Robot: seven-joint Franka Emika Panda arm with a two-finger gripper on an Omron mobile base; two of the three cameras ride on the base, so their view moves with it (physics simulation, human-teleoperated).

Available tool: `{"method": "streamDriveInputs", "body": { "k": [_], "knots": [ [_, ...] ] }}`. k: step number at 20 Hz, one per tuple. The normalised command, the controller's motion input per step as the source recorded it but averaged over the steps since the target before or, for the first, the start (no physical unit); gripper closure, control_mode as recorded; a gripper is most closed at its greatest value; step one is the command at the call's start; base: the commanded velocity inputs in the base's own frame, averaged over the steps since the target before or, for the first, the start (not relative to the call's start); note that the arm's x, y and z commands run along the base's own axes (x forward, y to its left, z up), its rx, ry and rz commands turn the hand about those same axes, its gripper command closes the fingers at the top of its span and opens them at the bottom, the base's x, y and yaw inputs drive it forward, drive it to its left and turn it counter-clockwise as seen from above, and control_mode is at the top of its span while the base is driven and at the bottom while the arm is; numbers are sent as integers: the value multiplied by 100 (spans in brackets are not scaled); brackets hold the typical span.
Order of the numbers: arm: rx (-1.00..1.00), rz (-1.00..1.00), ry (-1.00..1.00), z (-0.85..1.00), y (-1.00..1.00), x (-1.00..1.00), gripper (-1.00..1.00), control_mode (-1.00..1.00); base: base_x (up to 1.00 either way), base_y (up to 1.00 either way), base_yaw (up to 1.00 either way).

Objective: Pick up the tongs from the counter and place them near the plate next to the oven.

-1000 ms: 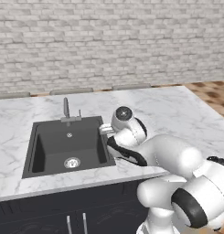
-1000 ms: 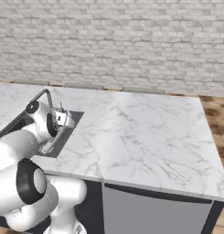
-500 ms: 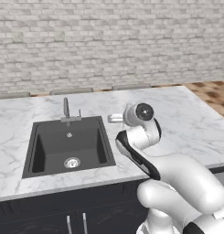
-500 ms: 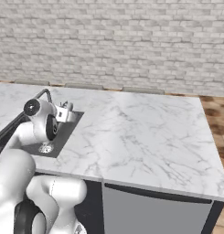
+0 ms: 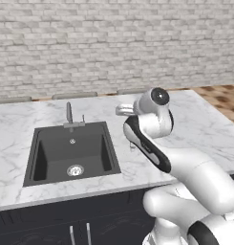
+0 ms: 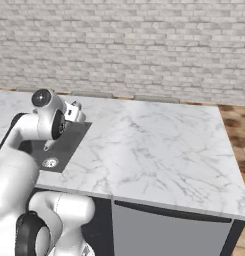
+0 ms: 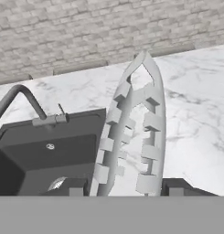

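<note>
Gripping the long silvery metal tongs (image 7: 131,137) between the dark tips of my two-finger gripper (image 7: 124,187), I hold them raised above the white grey-veined marble counter (image 5: 185,124), just right of the inset black rectangular sink (image 5: 70,153); their toothed arms run away from my hand, joined end farthest; the grey upright faucet (image 5: 69,113) stands at the sink's back rim.

Even, bright, diffuse rendered lighting in all views, no glare, faint soft shadow beneath the arm on the worktop (image 5: 209,129), sink (image 5: 73,153) basin shaded dark, edges slightly soft and low in resolution, no lens distortion, brick wall (image 6: 144,45) evenly lit
</note>
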Motion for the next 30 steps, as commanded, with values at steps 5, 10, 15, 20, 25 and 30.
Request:
{"method": "streamDriveInputs", "body": {
  "k": [5,10,15,20,25,30],
  "knots": [
    [0,2,0,-3,15,-29,100,100,-40,14,6],
    [0,0,0,0,0,0,100,100,-100,45,32],
    [0,0,0,0,0,0,100,100,-75,47,52],
    [0,0,0,0,0,0,100,100,-30,31,69],
    [0,0,0,0,0,0,100,100,-4,19,86],
    [0,0,0,0,0,0,100,100,0,6,97]
  ]
}}
